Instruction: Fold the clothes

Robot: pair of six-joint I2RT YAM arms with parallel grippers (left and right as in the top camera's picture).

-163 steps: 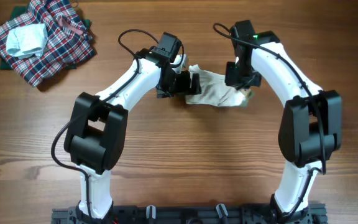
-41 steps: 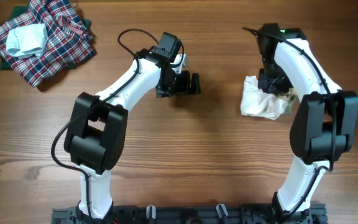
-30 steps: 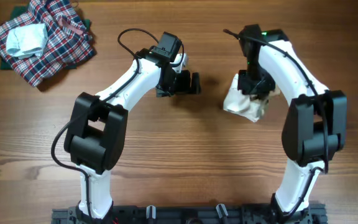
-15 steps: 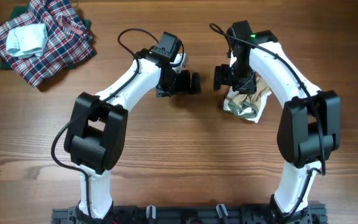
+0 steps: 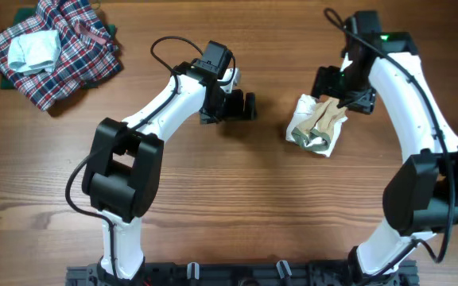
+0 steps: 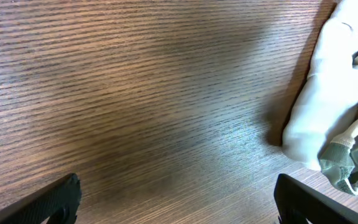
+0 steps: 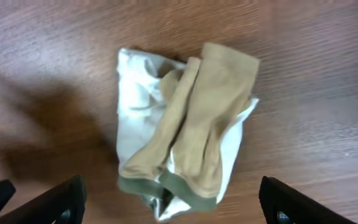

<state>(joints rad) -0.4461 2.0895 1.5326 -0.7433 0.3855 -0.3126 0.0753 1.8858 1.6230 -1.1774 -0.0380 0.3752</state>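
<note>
Top-left corner: plaid heap [image 5: 62, 59] with a pale blue-white piece [image 5: 34, 49] on top, and the frame edge cuts the heap off. Left gripper [image 5: 250, 106] is over the middle of the table [image 5: 237, 206], fingers spread wide with nothing between them and bare wood below. Its wrist view shows the two fingertips in the bottom corners and part of the garment at the right edge. The garment [image 5: 316, 127] lies to its right, near but apart, bunched on the wood. White body, tan parts folded over the top, green band at one edge; the print is mostly buried in the folds. Right gripper [image 5: 344, 89] sits at the garment's upper-right edge, fingers wide apart, holding nothing. It's probably clear of the cloth, but contact is hard to judge from overhead.
</note>
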